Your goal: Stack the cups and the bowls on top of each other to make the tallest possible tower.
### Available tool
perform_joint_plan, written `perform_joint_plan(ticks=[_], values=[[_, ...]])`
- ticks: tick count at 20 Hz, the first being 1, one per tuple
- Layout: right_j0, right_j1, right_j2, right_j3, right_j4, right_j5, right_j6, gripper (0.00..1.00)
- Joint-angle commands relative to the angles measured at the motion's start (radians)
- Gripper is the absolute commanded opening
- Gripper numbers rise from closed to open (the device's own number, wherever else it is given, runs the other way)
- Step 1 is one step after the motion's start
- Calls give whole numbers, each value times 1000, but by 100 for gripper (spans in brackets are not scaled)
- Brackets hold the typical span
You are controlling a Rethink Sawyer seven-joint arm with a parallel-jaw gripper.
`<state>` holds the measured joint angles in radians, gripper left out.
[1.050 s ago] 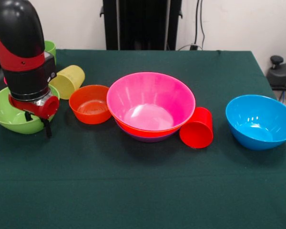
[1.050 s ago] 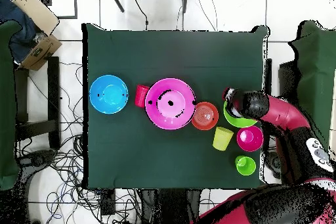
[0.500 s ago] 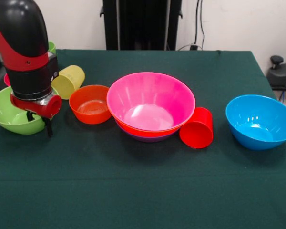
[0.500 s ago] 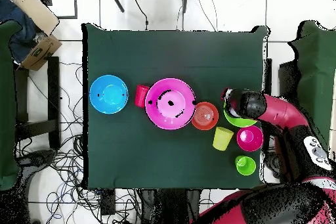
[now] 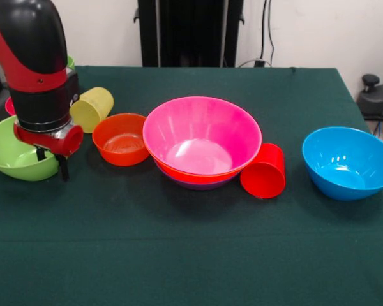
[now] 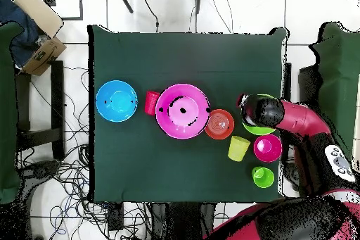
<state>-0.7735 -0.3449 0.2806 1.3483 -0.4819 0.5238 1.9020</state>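
Bowls on dark green tablecloth — white wall behind; fingers at lime bowl, state unclear.

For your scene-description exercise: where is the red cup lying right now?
In the front view the red cup lies on its side, right of centre, touching the pink bowl, with the blue bowl further right.

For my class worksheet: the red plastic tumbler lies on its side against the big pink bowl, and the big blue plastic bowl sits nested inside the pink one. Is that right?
Not quite. The red plastic tumbler does lie on its side against the big pink bowl, but the big blue plastic bowl stands alone on the green tablecloth, apart from the pink one. The front view shows it.
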Motion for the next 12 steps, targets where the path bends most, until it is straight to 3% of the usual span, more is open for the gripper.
perform_joint_plan(ticks=[1,12], values=[[43,36,55,60,-90,48,-184,0],[85,-23,43,45,-55,159,-159,0]])
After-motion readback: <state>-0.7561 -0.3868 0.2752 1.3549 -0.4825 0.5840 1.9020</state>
